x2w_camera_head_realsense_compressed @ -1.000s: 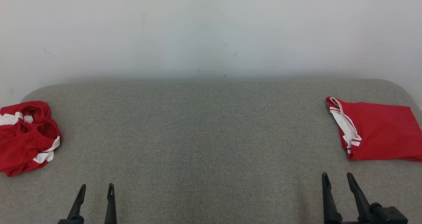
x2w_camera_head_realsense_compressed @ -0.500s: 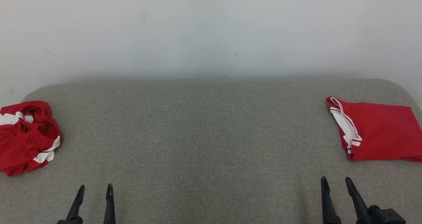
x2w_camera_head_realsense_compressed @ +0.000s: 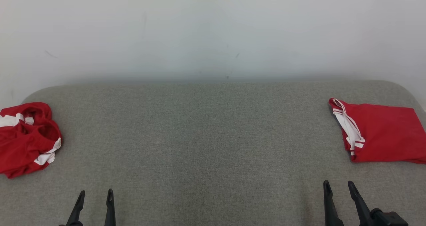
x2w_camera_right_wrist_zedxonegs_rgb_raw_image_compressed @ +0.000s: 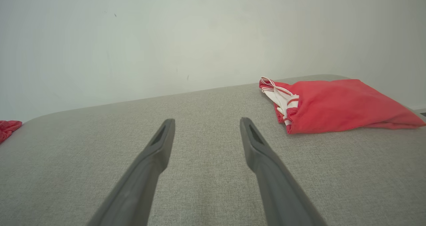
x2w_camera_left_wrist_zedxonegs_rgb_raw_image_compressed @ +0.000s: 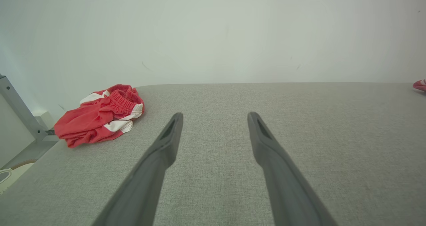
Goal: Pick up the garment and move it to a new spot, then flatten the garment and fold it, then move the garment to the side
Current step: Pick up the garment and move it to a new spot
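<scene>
Two grippers poised low over the near part of the grey padded surface (x2w_camera_head_realsense_compressed: 213, 136), fingers pointing toward the wall (x2w_camera_head_realsense_compressed: 213, 29). The left gripper (x2w_camera_head_realsense_compressed: 96, 193) has its two fingers parted with nothing between them; the right gripper (x2w_camera_head_realsense_compressed: 338, 185) is likewise spread and empty. The crumpled garment (x2w_camera_head_realsense_compressed: 28, 137), red with white panels, lies in a heap ahead of the left gripper and outward to its left, well apart from the fingertips and close to the surface's left edge. The folded garment (x2w_camera_head_realsense_compressed: 382, 132), a flat red rectangle with its white-striped edge turned inward, lies ahead of the right gripper and slightly to its right, near the rounded far corner. Its placement suggests a finished piece set aside to free the middle. The heap is judged the next piece to lift. Between and ahead of the two grippers the surface is bare, giving room to spread and fold. The heap's nearness to the left edge calls for an outward reach, with care not to push it off.
</scene>
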Motion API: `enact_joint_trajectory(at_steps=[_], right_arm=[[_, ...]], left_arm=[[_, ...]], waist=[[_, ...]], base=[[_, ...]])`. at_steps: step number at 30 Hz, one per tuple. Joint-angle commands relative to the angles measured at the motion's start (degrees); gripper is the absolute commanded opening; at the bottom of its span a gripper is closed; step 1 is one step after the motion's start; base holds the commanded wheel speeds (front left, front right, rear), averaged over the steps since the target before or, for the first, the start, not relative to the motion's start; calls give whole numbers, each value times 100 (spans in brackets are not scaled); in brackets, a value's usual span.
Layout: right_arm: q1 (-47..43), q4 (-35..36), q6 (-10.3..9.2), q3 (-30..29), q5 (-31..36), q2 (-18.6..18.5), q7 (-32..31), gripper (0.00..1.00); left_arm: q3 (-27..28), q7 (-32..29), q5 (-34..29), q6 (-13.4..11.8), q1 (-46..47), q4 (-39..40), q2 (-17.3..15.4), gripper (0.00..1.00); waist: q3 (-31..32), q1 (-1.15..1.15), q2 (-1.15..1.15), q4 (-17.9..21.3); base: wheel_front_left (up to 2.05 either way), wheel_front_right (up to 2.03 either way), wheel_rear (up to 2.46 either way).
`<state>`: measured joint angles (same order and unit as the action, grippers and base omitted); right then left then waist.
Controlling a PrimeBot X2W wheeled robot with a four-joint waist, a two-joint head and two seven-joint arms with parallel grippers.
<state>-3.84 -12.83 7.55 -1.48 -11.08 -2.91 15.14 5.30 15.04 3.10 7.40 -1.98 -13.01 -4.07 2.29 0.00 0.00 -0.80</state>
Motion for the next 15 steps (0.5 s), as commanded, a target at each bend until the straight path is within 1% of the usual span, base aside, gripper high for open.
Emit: enact_joint_trajectory(at_steps=[1,5,10,11,15], right_arm=[[-83,-22,-13,-6,-48,3,4,100],[-114,-36,-13,-38,-66,4,4,100],[-90,-80,-13,-37,-90,4,5,100],[-101,-108,-13,-49,-112,3,4,100],[-105,-115,-13,-72,-135,4,5,100]], left_arm=[[-2,11,3,-2,-8,-17,-10,100],[-25,11,-6,0,66,-58,-47,100],[-25,11,-30,1,58,-57,-69,100],[-1,11,-34,1,39,-64,-92,100],[12,11,-77,-12,43,-110,-113,100]], waist=[[-4,0,0,-20],[-9,0,0,-145],[3,0,0,-440],[9,0,0,-591],[0,0,0,-950]], base=[[0,0,0],[0,0,0],[0,0,0],[0,0,0],[0,0,0]])
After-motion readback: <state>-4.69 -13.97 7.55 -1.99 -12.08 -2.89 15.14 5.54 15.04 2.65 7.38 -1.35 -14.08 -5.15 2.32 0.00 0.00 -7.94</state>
